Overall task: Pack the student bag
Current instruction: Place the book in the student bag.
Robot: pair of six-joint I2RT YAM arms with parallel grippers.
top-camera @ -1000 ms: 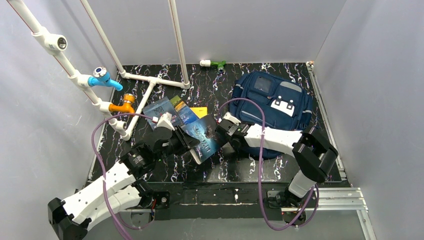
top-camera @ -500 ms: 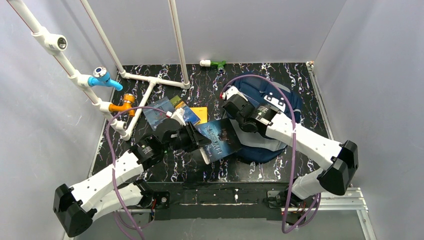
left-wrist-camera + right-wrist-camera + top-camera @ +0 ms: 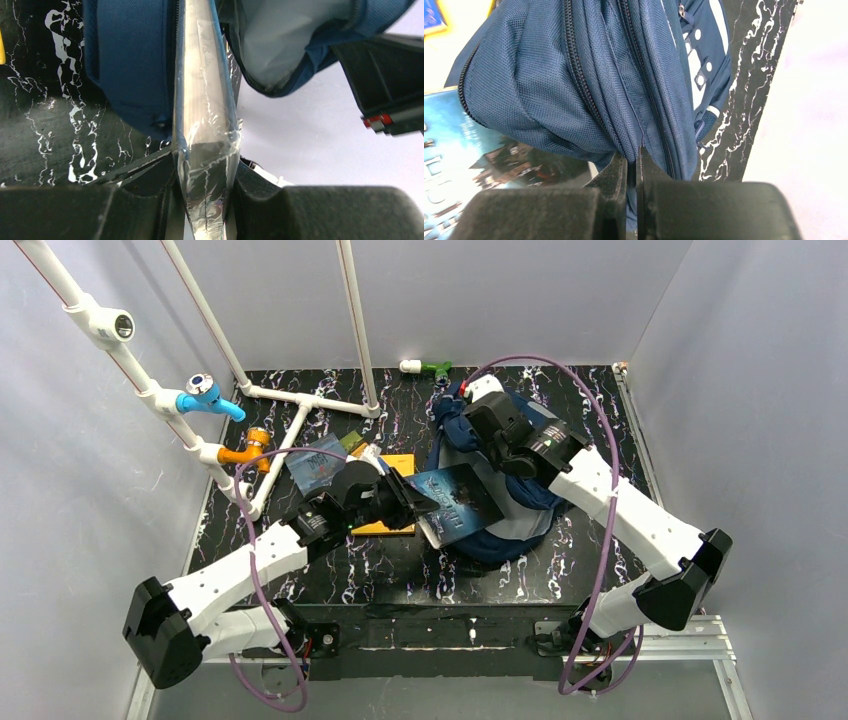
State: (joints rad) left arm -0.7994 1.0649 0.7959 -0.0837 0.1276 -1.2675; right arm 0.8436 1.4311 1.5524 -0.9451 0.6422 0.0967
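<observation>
The student bag (image 3: 505, 540), navy blue, lies right of centre with its upper flap pulled up. My right gripper (image 3: 462, 412) is shut on a fold of that flap (image 3: 574, 75) beside a zip, its jaws (image 3: 631, 160) pinching the fabric. The bag's white patch (image 3: 696, 65) shows further back. My left gripper (image 3: 412, 502) is shut on a plastic-wrapped book (image 3: 458, 502) with a dark blue cover. The left wrist view looks along the book's edge (image 3: 202, 100), which points between the navy outer fabric (image 3: 130, 65) and the grey lining (image 3: 280, 45) of the bag's mouth.
Two more books (image 3: 320, 462) and a yellow one (image 3: 400, 462) lie left of centre. A white pipe frame (image 3: 300, 400) with a blue valve (image 3: 205, 395) and an orange valve (image 3: 245, 452) stands at the left. A green and white fitting (image 3: 425, 367) lies at the back.
My right gripper has lifted the bag's flap up and towards the back, opening the bag's mouth. My left gripper has carried the book to the right, up to that mouth.
</observation>
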